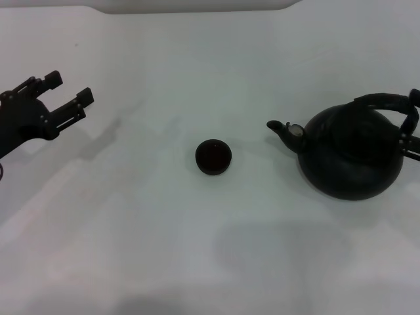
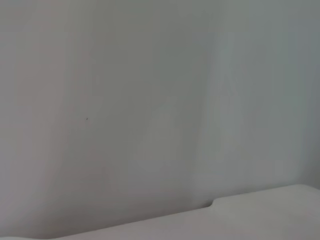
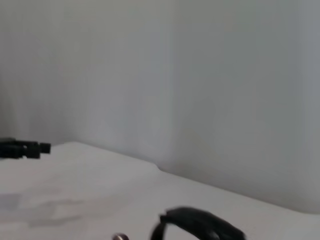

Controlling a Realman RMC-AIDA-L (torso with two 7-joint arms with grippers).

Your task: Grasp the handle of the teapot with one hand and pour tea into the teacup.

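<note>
A round matte black teapot (image 1: 351, 157) stands upright on the right side of a white table (image 1: 164, 249), its short spout (image 1: 281, 128) pointing toward the middle and its thick, ribbed arched handle (image 1: 387, 103) rising over the top. At the far right edge of the head view, black parts of the right gripper (image 1: 412, 128) sit against the end of that handle; its fingers are open, not closed on it, though most of the gripper lies outside the picture. The right wrist view catches the top of the handle (image 3: 202, 225) at close range before a pale wall (image 3: 200, 75). The small dark teacup (image 1: 213, 157) rests near the table's centre, apart from the spout and level with it. Well off to the left, the left gripper (image 1: 68, 92) hangs above the table with its two fingers (image 1: 80, 102) spread apart and holding nothing, clear of both cup and pot.
</note>
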